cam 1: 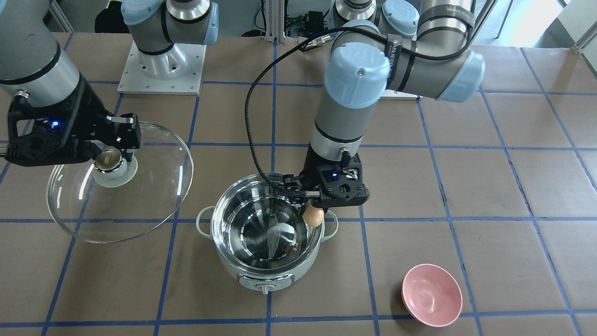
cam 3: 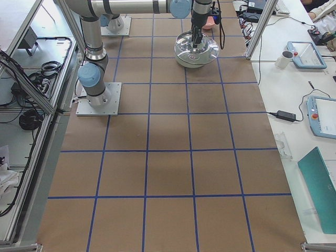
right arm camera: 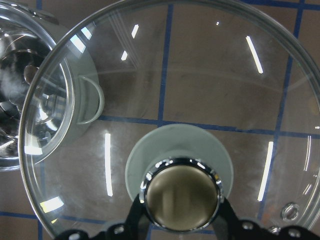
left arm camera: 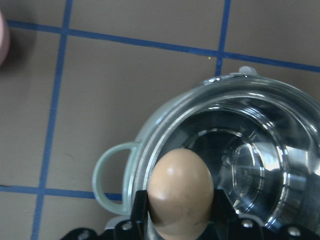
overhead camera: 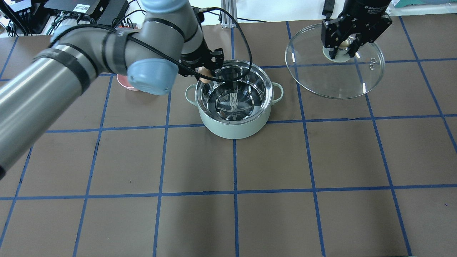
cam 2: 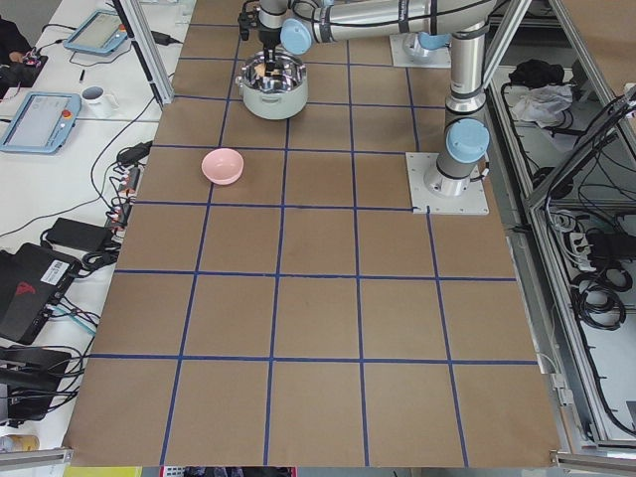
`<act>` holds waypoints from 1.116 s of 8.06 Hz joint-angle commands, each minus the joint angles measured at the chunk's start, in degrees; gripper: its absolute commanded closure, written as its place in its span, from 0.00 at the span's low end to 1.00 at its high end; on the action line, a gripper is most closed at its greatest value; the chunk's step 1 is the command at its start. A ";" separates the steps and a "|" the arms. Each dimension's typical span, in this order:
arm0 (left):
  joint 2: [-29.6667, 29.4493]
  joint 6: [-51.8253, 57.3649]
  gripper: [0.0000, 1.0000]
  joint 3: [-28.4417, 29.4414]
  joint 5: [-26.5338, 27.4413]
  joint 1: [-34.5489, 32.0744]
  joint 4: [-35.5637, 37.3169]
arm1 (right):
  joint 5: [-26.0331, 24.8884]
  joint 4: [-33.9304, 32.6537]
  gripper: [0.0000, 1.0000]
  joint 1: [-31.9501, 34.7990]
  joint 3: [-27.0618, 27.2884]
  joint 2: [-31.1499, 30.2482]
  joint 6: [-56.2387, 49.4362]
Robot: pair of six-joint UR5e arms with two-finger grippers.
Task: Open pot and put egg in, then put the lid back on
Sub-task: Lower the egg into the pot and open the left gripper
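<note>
The mint-green pot (cam 1: 268, 268) stands open at mid-table, its steel interior bare; it also shows in the overhead view (overhead camera: 234, 126) and the left wrist view (left arm camera: 117, 165). My left gripper (cam 1: 313, 212) is shut on the tan egg (cam 1: 313, 216) and holds it over the pot's rim beside a loop handle. The egg is at the bottom of the left wrist view (left arm camera: 181, 187) and shows small in the overhead view (overhead camera: 205, 74). My right gripper (overhead camera: 342, 46) is shut on the knob of the glass lid (overhead camera: 335, 82), holding the lid off to the side of the pot. The lid knob (right arm camera: 181, 192) fills the right wrist view.
A pink bowl (cam 1: 432, 294) sits on the table on my left side, apart from the pot; it also shows in the exterior left view (cam 2: 223, 165). Brown table with a blue tape grid. The arm bases stand at the robot side.
</note>
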 commanded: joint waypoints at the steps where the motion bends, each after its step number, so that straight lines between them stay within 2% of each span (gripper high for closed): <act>1: -6.91 -7.32 0.99 0.04 0.09 -6.02 7.50 | -0.96 0.05 1.00 -3.49 0.05 -0.24 -5.83; 2: -7.27 -7.41 0.99 -0.13 -0.08 -6.03 7.15 | -1.40 -0.13 1.00 -3.84 0.14 -0.51 -6.46; 3: -7.36 -7.76 0.86 -0.14 -0.09 -6.03 6.63 | -1.49 -0.22 1.00 -3.93 0.23 -0.51 -6.47; 4: -7.27 -7.85 0.65 -0.14 0.00 -6.03 6.62 | -1.32 -0.22 1.00 -3.93 0.31 -0.51 -6.47; 5: -7.19 -8.46 0.51 -0.14 -0.08 -6.03 6.62 | -1.23 -0.22 1.00 -4.02 0.58 -0.51 -6.47; 9: -5.78 -10.40 0.12 -0.05 -0.70 -6.20 6.89 | -0.88 -0.22 1.00 -3.93 0.58 -0.60 -6.47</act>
